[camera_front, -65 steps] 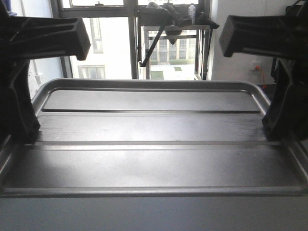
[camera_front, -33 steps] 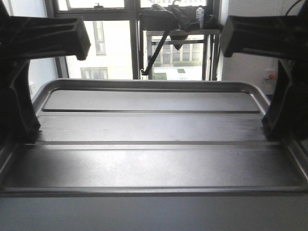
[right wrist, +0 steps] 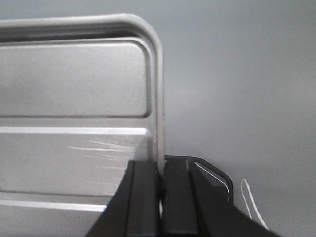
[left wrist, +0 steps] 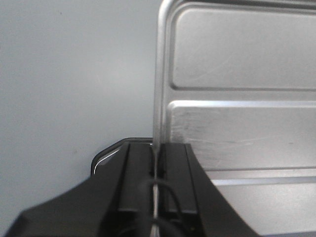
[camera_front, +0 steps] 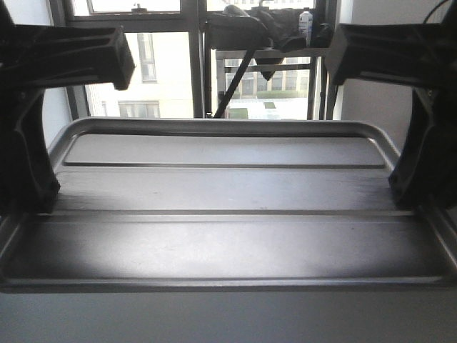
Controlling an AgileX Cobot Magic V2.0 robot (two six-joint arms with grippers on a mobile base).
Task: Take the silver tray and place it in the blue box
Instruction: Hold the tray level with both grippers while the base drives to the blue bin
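Silver tray (camera_front: 228, 186) sits level between the two arms, with plain grey surface beside it. The left gripper (left wrist: 157, 155) and right gripper (right wrist: 160, 173) each pinch a short-side rim. It looks thin, stiff and smooth (probably light, somewhat slippery), so opposite mid-rim holds seem sensible. No blue box is in sight.

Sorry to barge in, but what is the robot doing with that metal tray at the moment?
Both arms have hold of the silver tray: the left gripper is shut on its left rim and the right gripper on its right rim, with the tray roughly level between them. No blue box shows in any view, so the tray is not yet placed.
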